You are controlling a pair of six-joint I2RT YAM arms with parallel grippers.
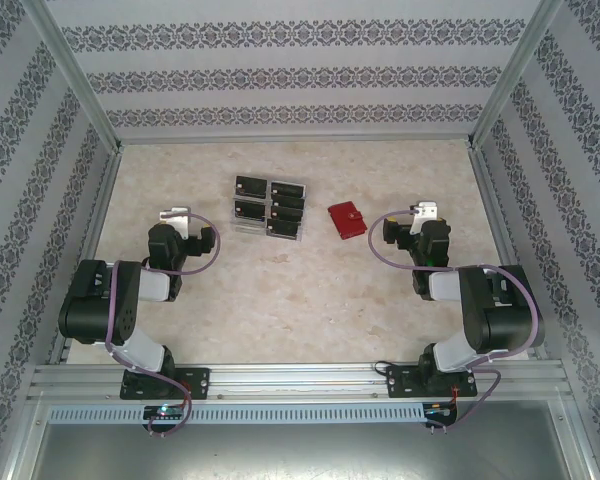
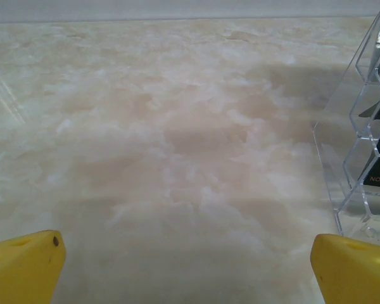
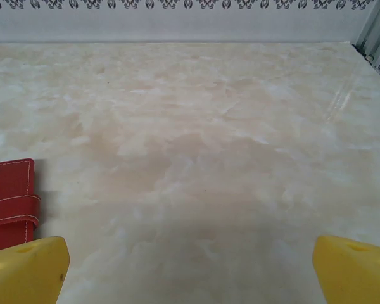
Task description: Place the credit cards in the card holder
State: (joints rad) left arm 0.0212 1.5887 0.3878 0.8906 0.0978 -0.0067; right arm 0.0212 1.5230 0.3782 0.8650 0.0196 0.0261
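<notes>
The left claw is spread wide and holds nothing; in its wrist view the two yellow fingers sit at the bottom corners with bare counter between them. The right claw is spread just as wide, also with nothing in it, and hangs low over the counter on its own side.

Just right of the left claw stands a clear tray, and the credit cards lie in it: about six black ones in two columns, each in its own slot. None lies loose on the counter.

Just left of the right claw lies the card holder, a small red one, flat on the counter between the tray and that claw, near the tray but apart from it. It is folded, with its snap tab across the front, so the pockets inside are hidden.

As for progress, the task looks unstarted: every card that can be seen is in the tray and the card holder is closed. Left to do, by my reckoning, is all of it: open the tab and unfold the holder, keep it open, lift the cards from the tray, and slide them into the pockets
</notes>
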